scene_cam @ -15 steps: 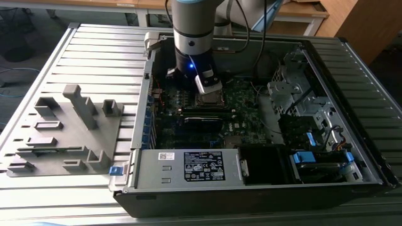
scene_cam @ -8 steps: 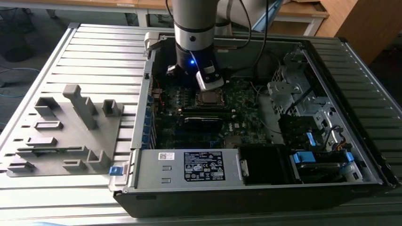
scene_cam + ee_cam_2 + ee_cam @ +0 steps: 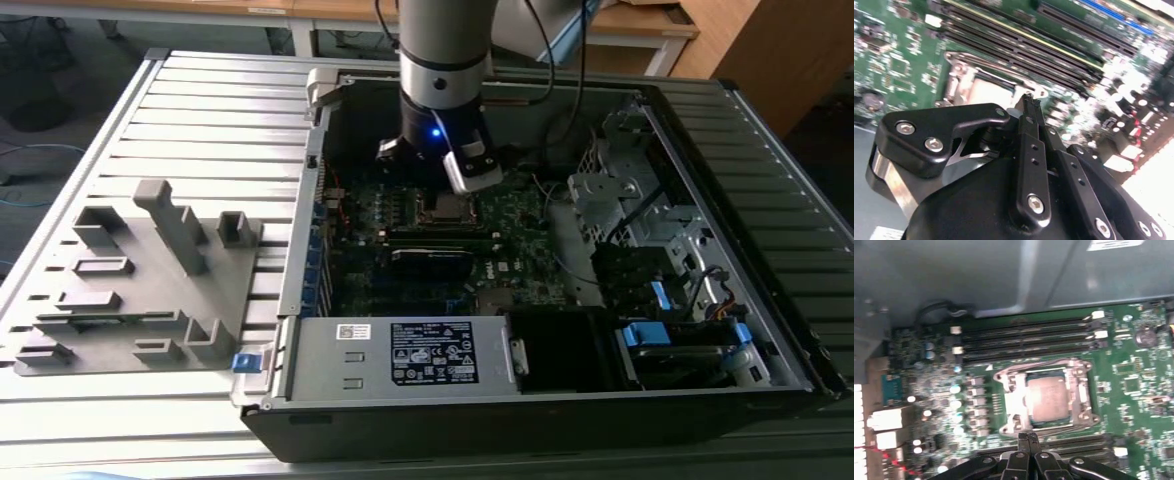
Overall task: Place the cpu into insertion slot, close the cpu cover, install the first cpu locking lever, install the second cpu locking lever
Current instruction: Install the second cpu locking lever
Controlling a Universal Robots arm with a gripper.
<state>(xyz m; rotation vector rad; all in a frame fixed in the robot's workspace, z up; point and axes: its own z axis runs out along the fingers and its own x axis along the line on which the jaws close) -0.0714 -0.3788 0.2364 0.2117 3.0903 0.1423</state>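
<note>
In the first wrist view the cpu lies flat in the insertion slot on the green motherboard, its dull silver top facing up. The cpu cover is down around it, and the chip shows through the cover's square cut-out. A thin wire lever runs along the frame's edge; whether it is latched cannot be told. My gripper hangs just beside the socket, shut with nothing between its black fingers. The second wrist view shows the same gripper near the cpu cover. In the exterior view the arm's wrist stands over the insertion slot.
Long black memory slots flank the socket on two sides. The open computer case holds a labelled power supply box, a drive cage and cables at the exterior view's right. A grey fixture tray sits outside the case at the left.
</note>
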